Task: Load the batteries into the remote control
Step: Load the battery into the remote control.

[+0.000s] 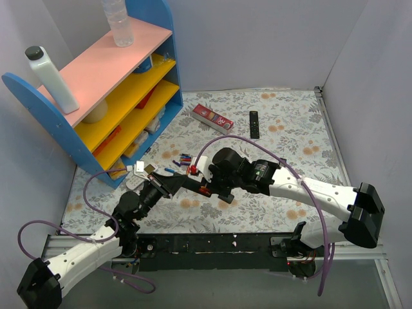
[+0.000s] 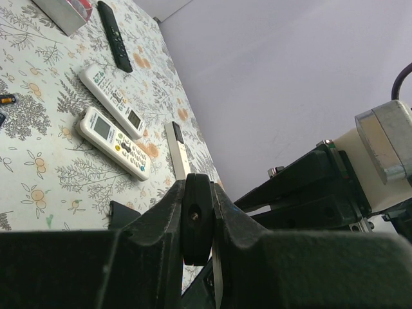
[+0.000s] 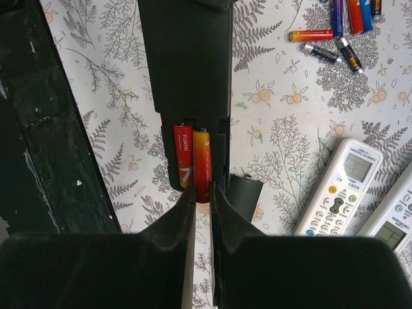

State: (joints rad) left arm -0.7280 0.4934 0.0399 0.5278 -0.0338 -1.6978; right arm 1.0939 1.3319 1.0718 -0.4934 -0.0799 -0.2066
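**Two robot grippers seat a battery in a held remote control**

The slim bar-shaped remote control (image 3: pixel 193 96), silver-white on its face and dark on its back, is held well above the table with its open battery bay facing the right wrist camera. The left gripper (image 2: pixel 197 212) is clamped shut across the remote's narrow body. The right gripper (image 3: pixel 203 199) is closed to a narrow gap around the lower end of an orange cylindrical cell (image 3: pixel 202 161), which lies in the bay beside a red cylindrical cell (image 3: pixel 183 154).

The cells look light, hard and smooth, so they would likely roll or slip. A pinch across the round body near one end seems the safest hold. The bay's end contact will probably push back, so the cell may pop out unless pressed flat. The remote looks like light, stiff, slick plastic. It is best held across its long edges, clear of the bay.

The dark plastic battery cover (image 3: pixel 244 193) lies on the floral tablecloth (image 3: pixel 290 129) well below the right gripper's fingers, out of their reach for now. Spare loose cells (image 3: pixel 311 35) lie in a cluster nearby. Two wider white button remotes (image 3: pixel 338 187) lie close to the right. A black remote (image 1: pixel 254 123), a red box (image 1: pixel 212 118) and a blue shelf unit (image 1: pixel 122 90) stand well apart.
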